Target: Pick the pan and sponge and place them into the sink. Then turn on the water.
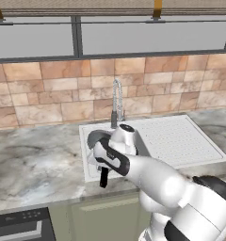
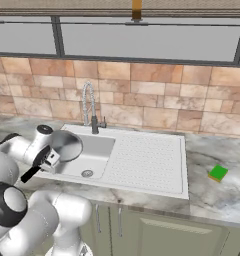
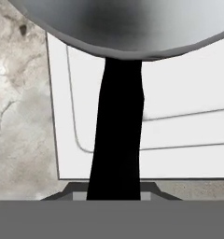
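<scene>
My gripper (image 2: 48, 161) is shut on the black handle (image 3: 116, 135) of the grey steel pan (image 2: 67, 145). It holds the pan in the air over the left side of the sink (image 2: 142, 186), with the bowl above the basin and the handle pointing out over the front left rim. From the left base the pan (image 1: 96, 138) shows behind my wrist, its handle end (image 1: 104, 179) hanging over the sink's front rim. The green sponge (image 2: 218, 173) lies on the counter right of the sink, far from the gripper. No stream falls from the coil-spring faucet (image 2: 89, 107).
The ribbed draining board (image 2: 147, 160) takes up the right half of the sink unit. A tiled wall and windows rise behind the counter. Marble counter (image 1: 35, 164) stretches to the left. Cabinet doors (image 2: 142, 235) run below, with a dark appliance panel (image 1: 20, 226) at the lower left.
</scene>
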